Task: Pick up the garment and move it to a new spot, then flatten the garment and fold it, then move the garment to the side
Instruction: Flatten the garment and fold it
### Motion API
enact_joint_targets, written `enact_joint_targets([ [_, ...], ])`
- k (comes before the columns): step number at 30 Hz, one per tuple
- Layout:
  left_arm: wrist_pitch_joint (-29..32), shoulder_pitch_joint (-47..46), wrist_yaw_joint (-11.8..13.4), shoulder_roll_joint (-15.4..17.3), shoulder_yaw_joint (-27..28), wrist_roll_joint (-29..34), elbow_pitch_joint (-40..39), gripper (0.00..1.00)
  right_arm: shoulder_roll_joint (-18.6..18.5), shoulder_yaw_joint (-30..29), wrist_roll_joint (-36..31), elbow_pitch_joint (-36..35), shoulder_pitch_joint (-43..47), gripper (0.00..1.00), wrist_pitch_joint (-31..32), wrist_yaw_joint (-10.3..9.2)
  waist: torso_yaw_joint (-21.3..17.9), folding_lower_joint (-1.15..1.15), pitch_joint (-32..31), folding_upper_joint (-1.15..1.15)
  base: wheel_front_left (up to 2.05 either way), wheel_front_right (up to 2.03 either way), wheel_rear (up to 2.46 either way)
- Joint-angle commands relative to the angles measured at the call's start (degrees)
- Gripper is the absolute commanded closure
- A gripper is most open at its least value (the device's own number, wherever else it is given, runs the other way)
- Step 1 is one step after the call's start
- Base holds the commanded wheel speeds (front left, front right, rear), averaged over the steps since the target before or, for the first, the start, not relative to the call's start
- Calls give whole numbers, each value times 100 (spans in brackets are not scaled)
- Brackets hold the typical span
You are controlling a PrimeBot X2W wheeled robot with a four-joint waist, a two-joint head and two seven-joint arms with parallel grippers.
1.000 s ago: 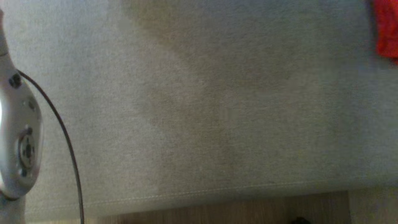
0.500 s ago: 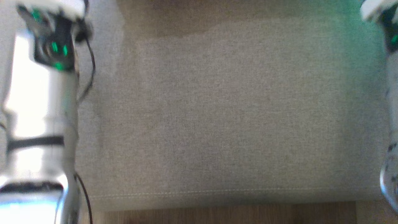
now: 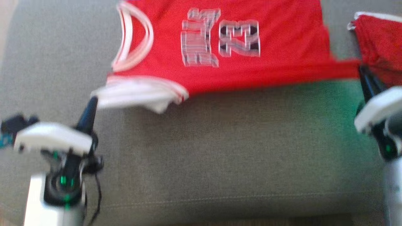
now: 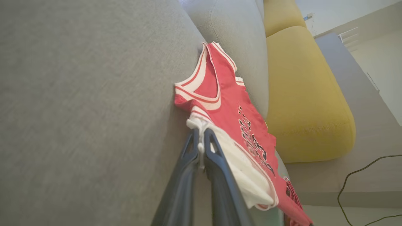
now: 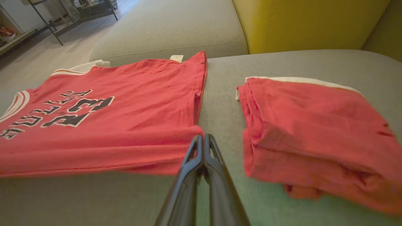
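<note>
Grey sofa seat point(image 3: 220, 141) carries the red jersey point(image 3: 282, 47), spread flat with its printed front up, its near edge stretched between my two grippers. My left gripper point(image 4: 201, 135) is pressed together on the bunched white trim at the jersey's left corner, with a strand of cloth caught between the fingers. My right gripper point(image 5: 203, 138) is closed tight on the folded near hem at the right corner. To my right, near the jersey but apart from it, lies a folded red garment point(image 5: 314, 125). A yellow cushion point(image 5: 314, 22) stands behind, and a dark cable point(image 4: 355, 175) runs over the floor.
</note>
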Motion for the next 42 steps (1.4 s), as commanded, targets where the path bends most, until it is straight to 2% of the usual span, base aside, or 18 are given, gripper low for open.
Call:
enact_joint_targets([
  [1,-9,19,63,124,309,-23,-326,100,-22,4,33,-316,58,100,36,-3,-19,1,-136,0,0,0,0],
  [6,48,1273,576,-77,297,-238,-1597,100,344,-383,92,-1643,1235,100,490,-3,-12,1,-287,0,0,0,0],
  [10,-2,1728,893,-156,149,-408,-2222,100,555,-527,106,-2465,1779,100,841,-3,-19,1,-272,0,0,0,0],
  [13,-105,1645,1056,-180,4,-443,-2315,100,639,-530,44,-2675,1811,100,1028,-3,-42,1,-219,0,0,0,0],
  [17,-302,1195,1175,-198,-236,-514,-2092,100,668,-458,-143,-2558,1576,100,1155,-3,-53,1,-102,0,0,0,0],
  [21,-636,563,1190,-207,-414,-692,-1551,100,694,-392,-229,-2212,1200,100,1137,-3,-57,1,63,0,0,0,0],
  [27,-1112,-400,1036,-209,-643,-830,-552,100,668,-325,-300,-1622,562,100,889,-3,-85,1,322,0,0,0,0],
  [35,-1491,-1061,789,-207,-527,-784,176,100,605,-145,-299,-896,-152,100,319,-3,-164,1,567,0,0,0,0],
  [36,-1520,-1105,730,-208,-493,-844,224,56,604,-137,-303,-791,-208,76,251,-3,-163,1,580,0,0,0,0],
  [37,-1520,-1105,730,-208,-493,-844,224,56,604,-137,-303,-791,-208,76,251,-3,-163,1,580,0,0,0,0],
  [38,-1515,-1145,644,-208,-497,-905,264,17,604,-131,-308,-695,-253,42,185,-3,-159,1,589,0,0,0,0],
  [39,-1488,-1172,584,-208,-532,-926,319,0,602,-117,-306,-617,-291,0,113,-3,-152,1,595,0,0,0,0],
  [42,-1514,-1221,420,-180,-610,-863,426,0,551,-39,-324,-528,-334,0,-312,-3,-131,1,587,0,0,0,0],
])
